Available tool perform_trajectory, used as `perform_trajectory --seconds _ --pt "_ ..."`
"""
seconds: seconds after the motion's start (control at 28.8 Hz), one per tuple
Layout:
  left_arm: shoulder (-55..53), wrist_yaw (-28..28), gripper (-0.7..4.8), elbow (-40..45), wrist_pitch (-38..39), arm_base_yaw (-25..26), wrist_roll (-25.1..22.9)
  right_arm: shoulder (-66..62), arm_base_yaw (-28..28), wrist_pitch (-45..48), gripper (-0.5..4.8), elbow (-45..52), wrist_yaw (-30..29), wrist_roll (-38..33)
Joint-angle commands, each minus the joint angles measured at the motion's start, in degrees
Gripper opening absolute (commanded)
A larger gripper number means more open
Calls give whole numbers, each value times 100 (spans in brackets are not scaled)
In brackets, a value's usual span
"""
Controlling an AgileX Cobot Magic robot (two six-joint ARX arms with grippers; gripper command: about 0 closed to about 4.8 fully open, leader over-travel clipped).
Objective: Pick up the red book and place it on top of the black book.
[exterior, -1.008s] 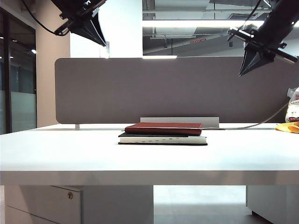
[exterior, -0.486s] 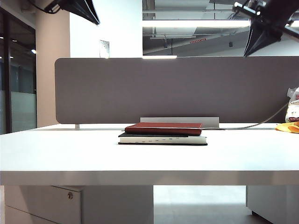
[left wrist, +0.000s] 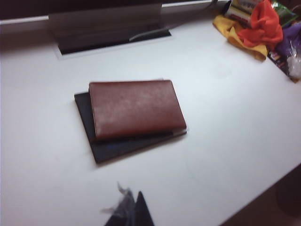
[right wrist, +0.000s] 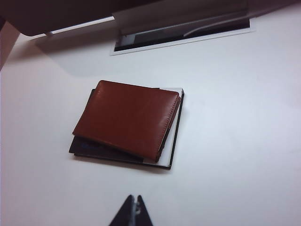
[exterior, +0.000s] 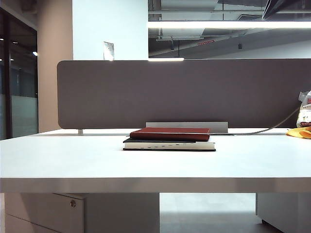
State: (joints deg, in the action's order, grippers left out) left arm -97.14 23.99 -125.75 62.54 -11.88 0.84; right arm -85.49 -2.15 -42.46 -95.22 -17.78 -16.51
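My left arm has lifted out of the exterior view, my right almost; left hand (left wrist: pixel 129 212) and right hand (right wrist: pixel 133 213) hang closed, empty. Red book (exterior: pixel 169 134) rests on black book (exterior: pixel 168 144), mid-desk (exterior: pixel 73 160). Task looks done.

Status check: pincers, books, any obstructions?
Left pincer and right pincer shut, empty, high above table. Red book rests on black book. Nothing obstructing.

Red book stacked on black book, centre of table.
The red book (exterior: pixel 169 133) lies flat, closed, dark-red cover up, skewed slightly on the black book (exterior: pixel 169 144), which lies flat beneath, its pale page edges and one corner exposed.
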Motion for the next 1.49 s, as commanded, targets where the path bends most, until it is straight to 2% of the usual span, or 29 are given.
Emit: perform_trajectory --seconds 0.03,0.49,0.9,1.11,1.25,1.49 --pt "197 -26 -6 -15 205 -13 -39 210 -4 -254 -1 -20 -11 177" --pt "883 -654 -6 -15 588 -586 -13 1121 -7 -979 -1 -17 33 310" --pt "1853 -1397 -6 -13 1051 -586 -42 1969 -7 -1478 -1 -15 136 352" --pt "2277 -1644 -6 111 1246 -586 -90 2288 -7 -1784 -1 42 363 658" --pt "2697 -1799 -6 704 981 -586 -83 2634 -4 -1659 -1 551 435 669" --pt "3875 -1856 -6 2822 -437 -586 229 3268 11 -994 -1 1919 474 431"
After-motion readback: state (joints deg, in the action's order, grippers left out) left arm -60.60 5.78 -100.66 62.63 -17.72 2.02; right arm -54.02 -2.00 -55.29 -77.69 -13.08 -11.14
